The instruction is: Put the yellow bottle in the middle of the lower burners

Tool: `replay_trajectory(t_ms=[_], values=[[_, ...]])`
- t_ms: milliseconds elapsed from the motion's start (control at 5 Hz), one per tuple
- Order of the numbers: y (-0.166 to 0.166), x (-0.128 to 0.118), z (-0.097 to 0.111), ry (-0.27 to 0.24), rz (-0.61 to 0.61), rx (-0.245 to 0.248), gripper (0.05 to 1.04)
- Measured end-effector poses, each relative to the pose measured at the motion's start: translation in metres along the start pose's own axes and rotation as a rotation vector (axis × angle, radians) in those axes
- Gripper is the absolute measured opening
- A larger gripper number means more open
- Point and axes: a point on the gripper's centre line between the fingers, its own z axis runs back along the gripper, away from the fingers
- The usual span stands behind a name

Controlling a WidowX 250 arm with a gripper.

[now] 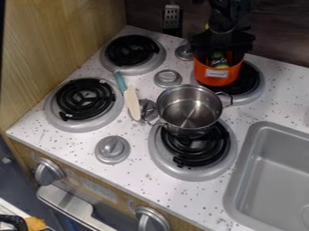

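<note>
Though only partly visible, bottle (218,60) dark and yellow-green

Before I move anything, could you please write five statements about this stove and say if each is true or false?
1. The metal pot is over part of the lower right burner. True.
2. The orange pot is in the sink. False: it stands on the upper right burner.
3. The gripper is at the top of the orange pot. True.
4. The knife with the blue handle lies inside the metal pot. False: it lies outside, to the left of the pot.
5. The yellow bottle stands between the two lower burners, in front of the knife. False: a stove knob is there.
</note>
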Motion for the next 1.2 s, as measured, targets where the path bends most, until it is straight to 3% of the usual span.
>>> replay_trajectory(t_ms=[200, 400, 800, 1200], values=[[0.000, -0.001, -0.001, 0.003, 0.013, -0.001, 0.929], [-0.001, -0.003, -0.005, 0.005, 0.030, -0.009, 0.675], [-0.004, 0.002, -0.007, -0.056, 0.084, -0.032, 0.652], [-0.005, -0.003, 0.007, -0.034, 0.131, 0.012, 0.652]])
